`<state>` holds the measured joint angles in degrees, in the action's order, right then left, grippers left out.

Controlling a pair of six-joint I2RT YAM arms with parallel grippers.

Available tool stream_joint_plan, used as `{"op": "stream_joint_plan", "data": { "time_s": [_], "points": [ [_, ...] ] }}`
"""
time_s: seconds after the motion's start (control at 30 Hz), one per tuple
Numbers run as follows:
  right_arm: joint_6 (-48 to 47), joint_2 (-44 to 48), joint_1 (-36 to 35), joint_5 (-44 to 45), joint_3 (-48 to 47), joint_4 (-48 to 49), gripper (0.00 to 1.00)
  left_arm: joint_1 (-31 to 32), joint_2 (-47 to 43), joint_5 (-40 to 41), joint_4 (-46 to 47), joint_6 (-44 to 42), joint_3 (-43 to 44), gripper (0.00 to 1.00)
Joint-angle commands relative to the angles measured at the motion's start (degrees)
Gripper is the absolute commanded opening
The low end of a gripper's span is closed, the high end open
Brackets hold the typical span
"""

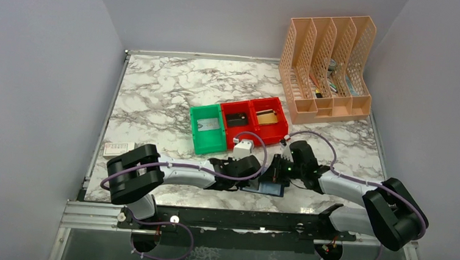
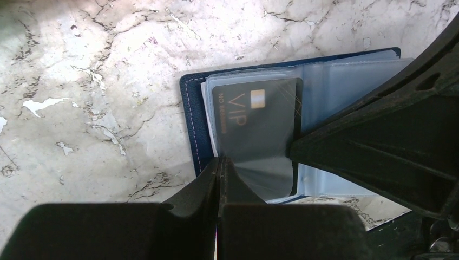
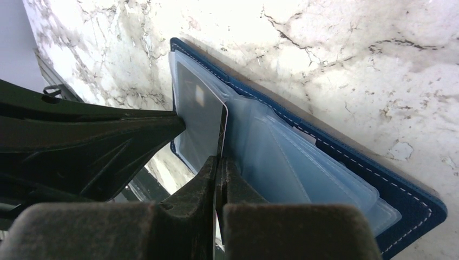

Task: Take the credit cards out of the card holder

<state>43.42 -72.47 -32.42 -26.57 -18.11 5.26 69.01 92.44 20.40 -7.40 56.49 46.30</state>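
Left gripper (image 2: 219, 180) is pinched tight on a corner of the plastic sleeve (image 2: 265, 179). Right gripper (image 3: 219, 169) is closed flat on the free edge of the black card (image 2: 260, 127). I judge a card is about to come out. Next I'd hold the sleeve steady and draw the card straight along its pocket, without lifting the card holder (image 3: 411, 201). It lies open just on the arm-base side of the red bin (image 1: 270, 136), navy cover down, clear leaves fanned.
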Motion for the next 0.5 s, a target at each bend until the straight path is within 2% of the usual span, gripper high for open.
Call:
{"op": "stream_joint_plan", "data": {
  "time_s": [0.0, 0.17, 0.47],
  "points": [
    [-3.54, 2.79, 1.77, -4.34, -1.13, -3.37, 0.01, 0.26, 1.24, -0.34, -1.82, 2.94, -2.57, 0.0],
    [-7.59, 1.44, 4.42, -9.42, -1.67, -7.39, 0.01, -0.12, 0.1, 1.46, -2.15, 4.59, -3.6, 0.0],
    [-10.15, 2.68, 6.77, -10.35, -2.67, -10.94, 0.01, -0.55, -1.95, 2.6, -2.79, 5.59, -5.05, 0.0]
  ]
}}
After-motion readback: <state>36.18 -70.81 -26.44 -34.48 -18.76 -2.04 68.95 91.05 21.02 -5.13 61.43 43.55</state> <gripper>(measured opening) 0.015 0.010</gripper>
